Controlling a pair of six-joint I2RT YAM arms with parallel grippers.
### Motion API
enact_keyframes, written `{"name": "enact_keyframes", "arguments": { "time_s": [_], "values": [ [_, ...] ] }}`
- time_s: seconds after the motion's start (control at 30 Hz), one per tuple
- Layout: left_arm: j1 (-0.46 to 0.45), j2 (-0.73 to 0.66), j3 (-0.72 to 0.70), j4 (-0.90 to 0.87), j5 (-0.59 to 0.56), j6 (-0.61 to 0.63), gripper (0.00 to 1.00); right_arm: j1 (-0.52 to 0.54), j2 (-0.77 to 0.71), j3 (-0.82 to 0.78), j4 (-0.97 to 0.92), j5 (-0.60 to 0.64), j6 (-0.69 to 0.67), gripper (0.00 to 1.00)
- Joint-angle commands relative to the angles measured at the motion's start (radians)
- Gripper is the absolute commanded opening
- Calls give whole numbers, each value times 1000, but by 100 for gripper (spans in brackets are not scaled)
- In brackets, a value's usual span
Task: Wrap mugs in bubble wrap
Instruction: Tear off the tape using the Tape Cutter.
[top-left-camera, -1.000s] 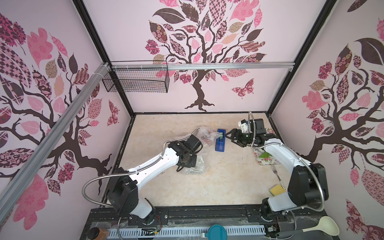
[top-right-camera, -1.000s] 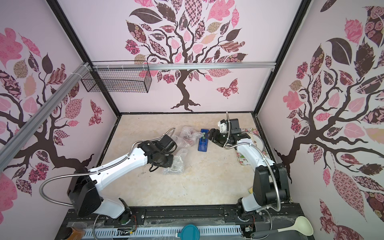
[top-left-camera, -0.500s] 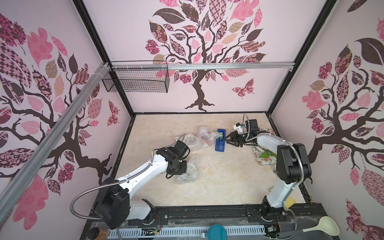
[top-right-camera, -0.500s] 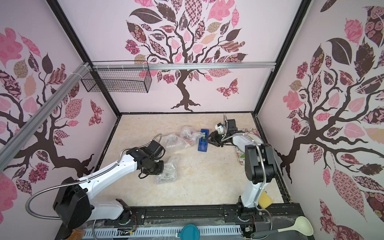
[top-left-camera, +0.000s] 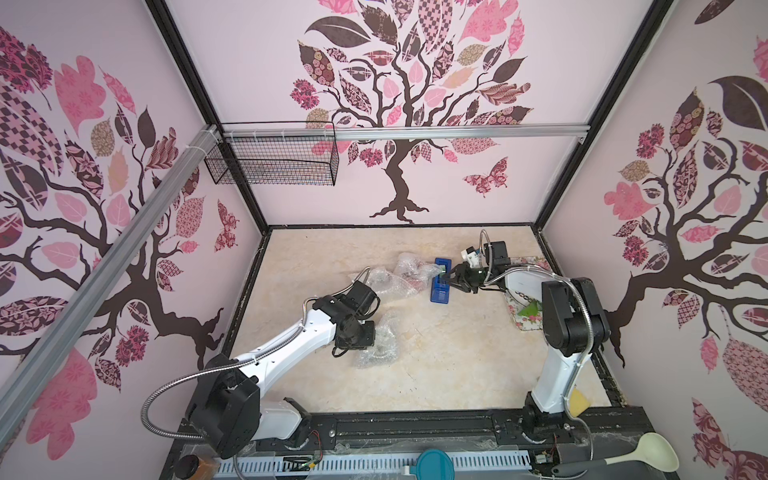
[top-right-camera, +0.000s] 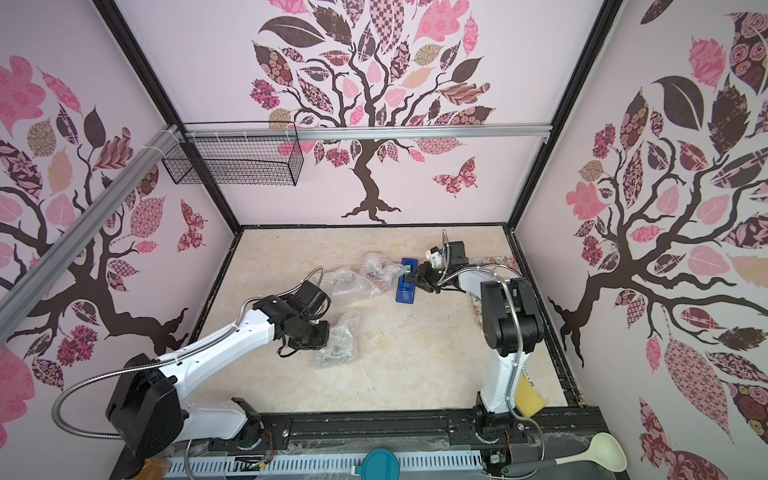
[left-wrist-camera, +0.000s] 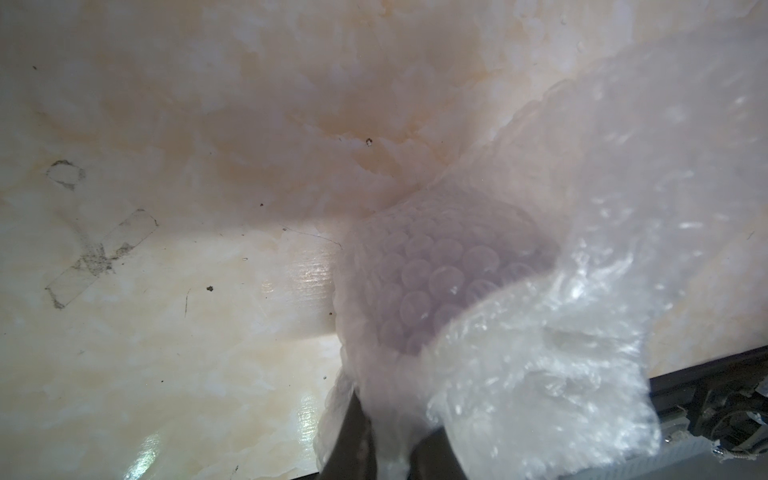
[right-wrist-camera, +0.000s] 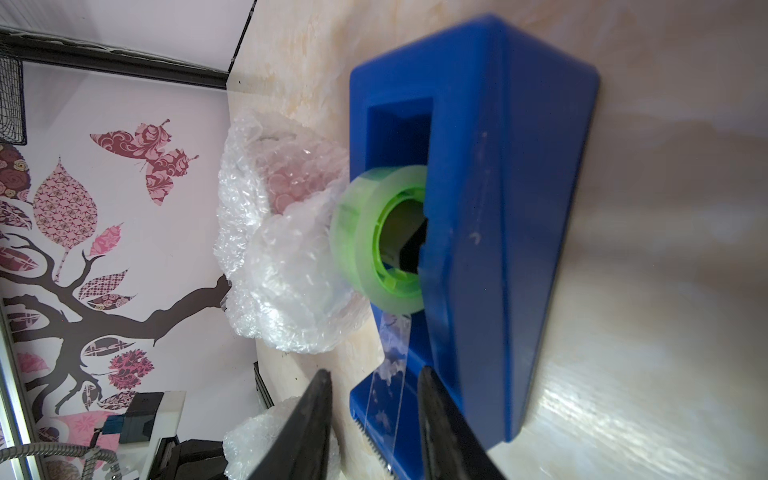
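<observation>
Lavender mug (left-wrist-camera: 436, 266) shows through bubble wrap (left-wrist-camera: 615, 232).

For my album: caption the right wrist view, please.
Two black fingers flank the clear tape strip on a blue dispenser.

The tape dispenser (right-wrist-camera: 498, 208) is bright blue, its tape roll (right-wrist-camera: 365, 237) translucent green. The bubble wrap (left-wrist-camera: 561, 332) is clear over a pale lavender mug (left-wrist-camera: 440, 266). The table (top-left-camera: 436, 374) is cream, marbled.

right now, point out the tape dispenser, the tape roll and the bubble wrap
tape dispenser (right-wrist-camera: 519, 208), right wrist view, blue side wall
tape roll (right-wrist-camera: 353, 249), right wrist view, outer green band
bubble wrap (left-wrist-camera: 602, 249), left wrist view, crinkled clear fold
</observation>
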Motion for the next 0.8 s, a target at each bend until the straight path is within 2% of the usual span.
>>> {"name": "enact_keyframes", "arguments": {
  "time_s": [0.0,0.4,0.67,0.77],
  "values": [
    [4,-5,-16,40,14,-4,0,8,37,3,15,8,-1,37],
    [7,3,-10,43,13,-3,0,12,51,-16,3,14,-4,37],
    [8,1,-5,35,21,-4,0,20,58,-130,212,-32,148,35],
    [10,4,-5,36,24,-1,0,31,70,-131,228,-34,166,34]
  ]
}}
